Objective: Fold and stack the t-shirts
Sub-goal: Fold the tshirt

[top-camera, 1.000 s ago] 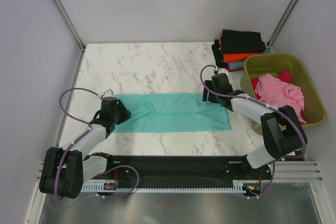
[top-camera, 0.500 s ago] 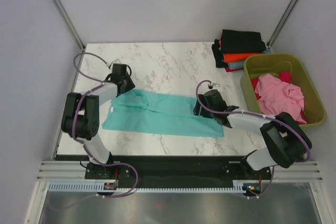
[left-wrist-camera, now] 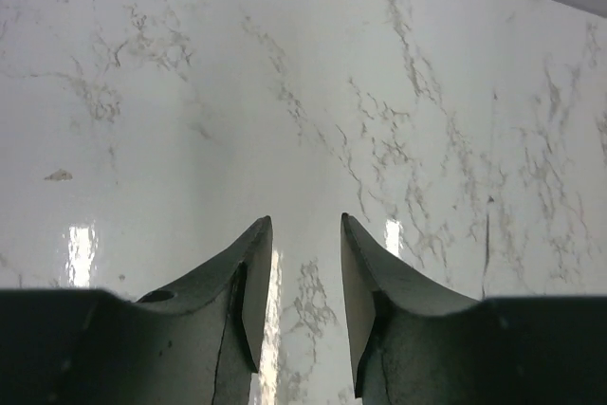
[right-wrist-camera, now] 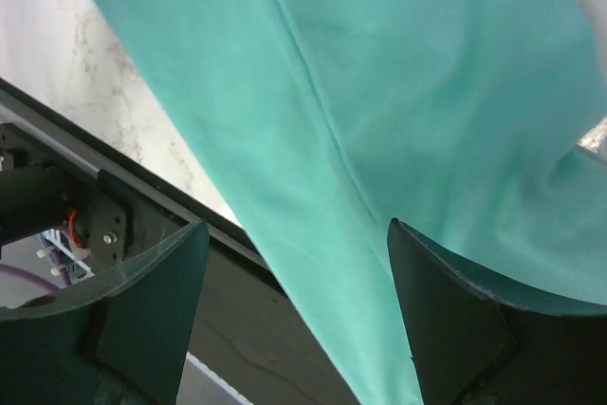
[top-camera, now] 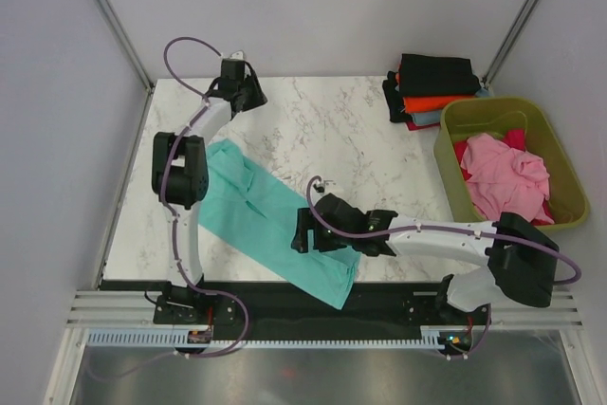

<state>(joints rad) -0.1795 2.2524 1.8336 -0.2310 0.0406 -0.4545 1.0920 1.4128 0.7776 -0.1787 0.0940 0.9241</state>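
Observation:
A teal t-shirt (top-camera: 266, 225) lies flattened in a diagonal band across the marble table (top-camera: 332, 120), from mid-left down to the near edge, where its lower end drapes over the black base rail (top-camera: 237, 296). My right gripper (top-camera: 302, 231) hovers over that lower part, jaws wide open; in the right wrist view (right-wrist-camera: 297, 225) only teal cloth (right-wrist-camera: 379, 92) and the rail show between the fingers. My left gripper (top-camera: 247, 94) is far back at the left, away from the shirt. It stands open over bare marble (left-wrist-camera: 285, 64), with nothing between its fingers (left-wrist-camera: 305, 220).
A stack of folded black, orange and red t-shirts (top-camera: 434, 87) sits at the back right. Beside it an olive-green tub (top-camera: 507, 106) holds a crumpled pink t-shirt (top-camera: 503, 168) over a red one. The left arm's links rise along the table's left side.
The left gripper has swung from the shirt's left end to the far back-left. The shirt has turned from level to diagonal. The right gripper moved left and nearer and opened wider.

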